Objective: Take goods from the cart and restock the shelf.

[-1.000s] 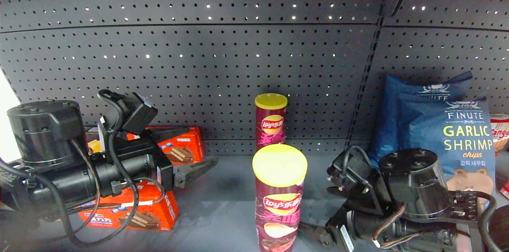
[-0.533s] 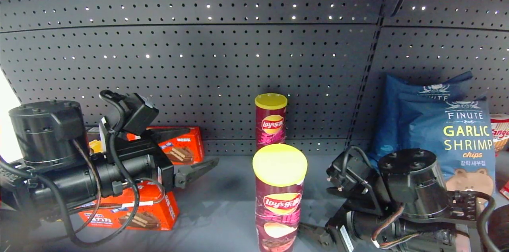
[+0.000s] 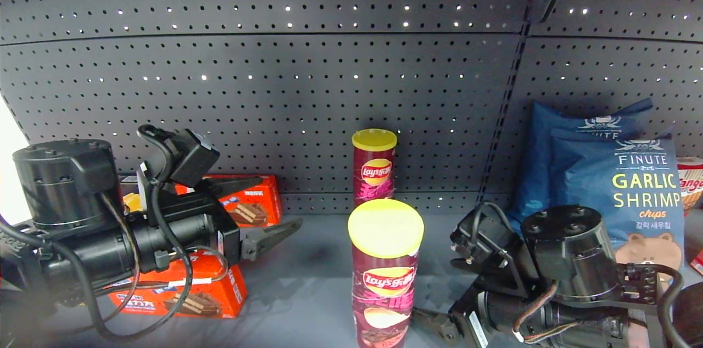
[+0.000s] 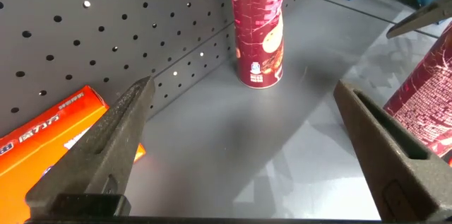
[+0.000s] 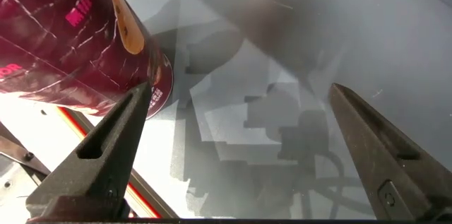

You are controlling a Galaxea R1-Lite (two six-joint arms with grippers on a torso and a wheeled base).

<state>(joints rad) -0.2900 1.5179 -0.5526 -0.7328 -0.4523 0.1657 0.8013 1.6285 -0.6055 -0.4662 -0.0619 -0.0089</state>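
Bare shelf (image 3: 307,265) floor lies open between the orange boxes (image 3: 250,202) at left and the centre line. The front can (image 3: 386,276) stands upright at the shelf edge. The rear can (image 3: 374,169) stands behind it, near the pegboard (image 3: 274,90). Blue bags (image 3: 637,189) block the right side.

The left gripper (image 3: 282,199) is hovering low over the shelf (image 3: 307,287) with its jaws spread, one finger crossing in front of the rear orange box (image 3: 258,204). A second orange box (image 3: 211,293) is lying under the same arm, behind the gripper. The near chip can (image 3: 385,274) is standing upright between the two grippers, just beside the right gripper (image 3: 433,321). The far chip can (image 3: 374,168) is standing beyond both, against the pegboard (image 3: 274,90). Blue snack bags (image 3: 642,189) are leaning behind the right arm.
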